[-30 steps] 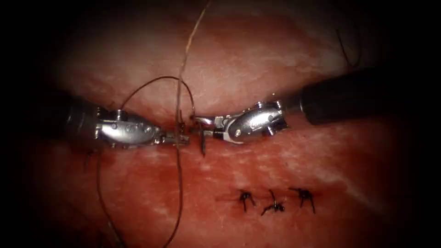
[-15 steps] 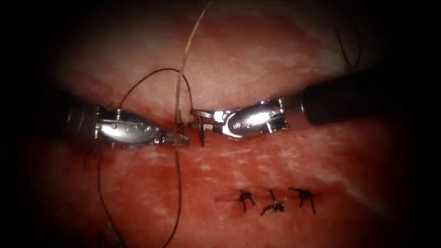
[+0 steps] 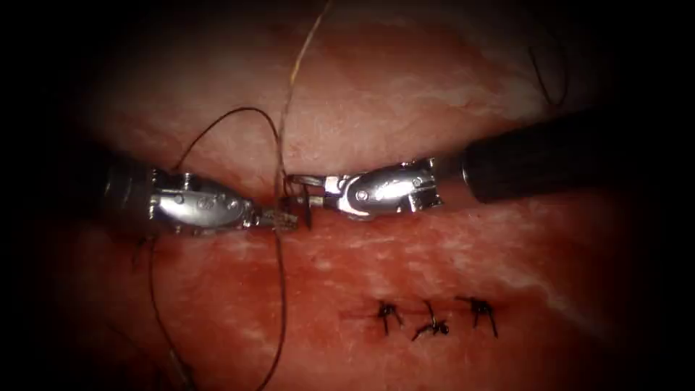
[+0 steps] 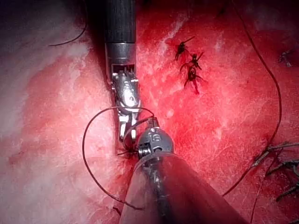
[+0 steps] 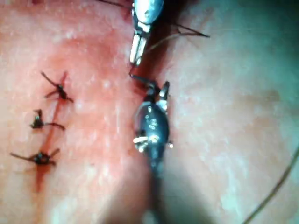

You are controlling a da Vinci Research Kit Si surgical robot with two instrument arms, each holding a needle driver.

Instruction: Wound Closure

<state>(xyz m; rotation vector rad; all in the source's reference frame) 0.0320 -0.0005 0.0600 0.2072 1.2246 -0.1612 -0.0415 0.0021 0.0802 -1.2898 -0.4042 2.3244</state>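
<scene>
A dark ring (image 3: 43, 65) runs all round the edge of the endoscope view. The light is strongest in the middle and fades to black at the sides and corners. It falls on the tissue (image 3: 376, 94), which is pale pink higher up and deeper red lower down. In the left wrist view the light is bright in the middle and darker toward the top corners.

My left tool (image 3: 279, 217) is a bright polished metal wrist, rounded and tapering, dotted with small round pins or screws, on a dark matte shaft. My right tool (image 3: 300, 190) matches it: shiny silver housing, small rivets along its side, slim metal jaws, then a thick black tubular shaft.
</scene>
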